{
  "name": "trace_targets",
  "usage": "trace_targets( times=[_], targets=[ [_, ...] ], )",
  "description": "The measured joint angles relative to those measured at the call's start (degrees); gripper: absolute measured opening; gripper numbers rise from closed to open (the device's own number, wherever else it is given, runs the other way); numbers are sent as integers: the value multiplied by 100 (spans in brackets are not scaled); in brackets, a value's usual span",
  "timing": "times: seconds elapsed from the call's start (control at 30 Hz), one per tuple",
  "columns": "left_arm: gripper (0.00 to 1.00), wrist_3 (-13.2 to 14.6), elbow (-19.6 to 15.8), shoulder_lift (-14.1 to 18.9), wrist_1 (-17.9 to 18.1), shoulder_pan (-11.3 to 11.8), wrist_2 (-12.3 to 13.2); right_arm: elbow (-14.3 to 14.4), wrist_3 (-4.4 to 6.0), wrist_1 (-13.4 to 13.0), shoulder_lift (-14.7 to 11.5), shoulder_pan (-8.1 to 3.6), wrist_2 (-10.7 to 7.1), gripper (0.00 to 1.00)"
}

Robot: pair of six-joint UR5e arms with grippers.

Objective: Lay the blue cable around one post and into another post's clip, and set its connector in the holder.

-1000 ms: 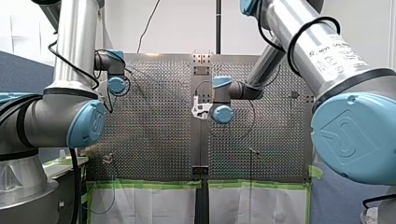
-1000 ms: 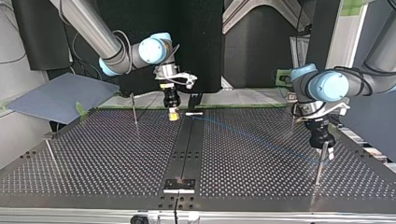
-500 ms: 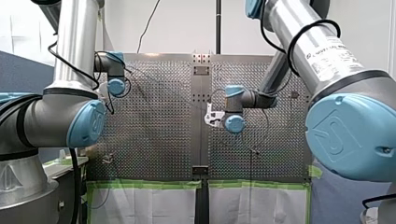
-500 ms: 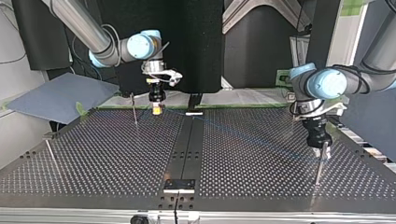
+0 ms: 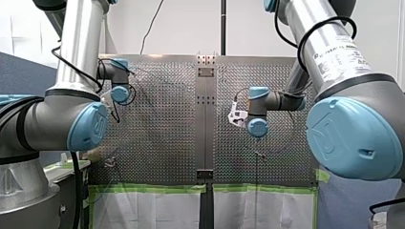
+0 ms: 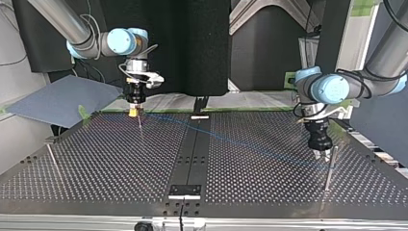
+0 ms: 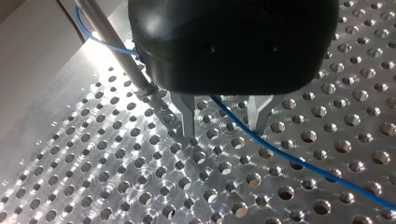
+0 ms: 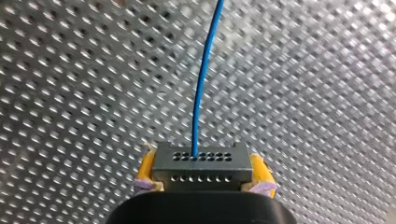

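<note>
Right gripper (image 6: 132, 113), blocky connector (image 8: 201, 165), nearer post (image 6: 140, 127)

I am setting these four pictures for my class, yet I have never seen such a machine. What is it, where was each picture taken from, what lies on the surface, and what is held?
These are two robot arms working over a metal table full of holes. One picture looks out from behind the arms; another faces them from across the table, so the sides swap there. The last two come from a camera on each wrist. A thin blue cable stretches across the table, where slim upright posts stand. My right gripper, with yellow pads, is shut on the cable's grey connector. My left gripper, with metal fingers, is open, and the cable runs between its fingers.
</note>
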Motion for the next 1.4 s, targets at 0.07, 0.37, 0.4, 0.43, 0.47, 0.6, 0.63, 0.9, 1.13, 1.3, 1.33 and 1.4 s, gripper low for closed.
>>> trace_targets(
  times=[0.07, 0.37, 0.4, 0.43, 0.47, 0.6, 0.63, 0.9, 1.13, 1.3, 1.33, 1.4],
  targets=[
    [57, -7, 1, -2, 1, -4, 0, 96, -5, -96, -69, -95, -26, 0],
    [57, -5, -1, -6, -2, -28, 1, 540, -67, -458, -110, -539, 20, 0],
    [57, -4, 0, -6, -3, -30, 1, 584, -74, -473, -108, -582, 32, 0],
    [57, -3, 0, -6, -4, -31, 1, 640, -81, -498, -106, -630, 43, 0],
    [57, -2, 1, -4, -5, -32, 1, 685, -84, -525, -104, -658, 50, 0],
    [57, -1, -3, -2, -6, -34, 0, 876, -85, -681, -94, -731, 106, 0],
    [57, -1, -2, -3, -8, -34, -1, 931, -85, -735, -89, -749, 142, 0],
    [57, 0, 0, -5, -3, -42, -3, 1323, -69, -1053, 187, -863, 400, 0],
    [57, 0, 0, -2, 2, -37, -13, 1684, -27, -1188, 488, -986, 428, 0],
    [57, 0, -1, -2, 2, -31, -10, 1786, -23, -1231, 530, -1078, 431, 0],
    [57, 0, 0, -2, 2, -30, -10, 1793, -23, -1240, 534, -1100, 432, 0],
    [57, 0, -1, -2, 0, -31, -9, 1798, -23, -1267, 560, -1148, 436, 0]
  ],
)
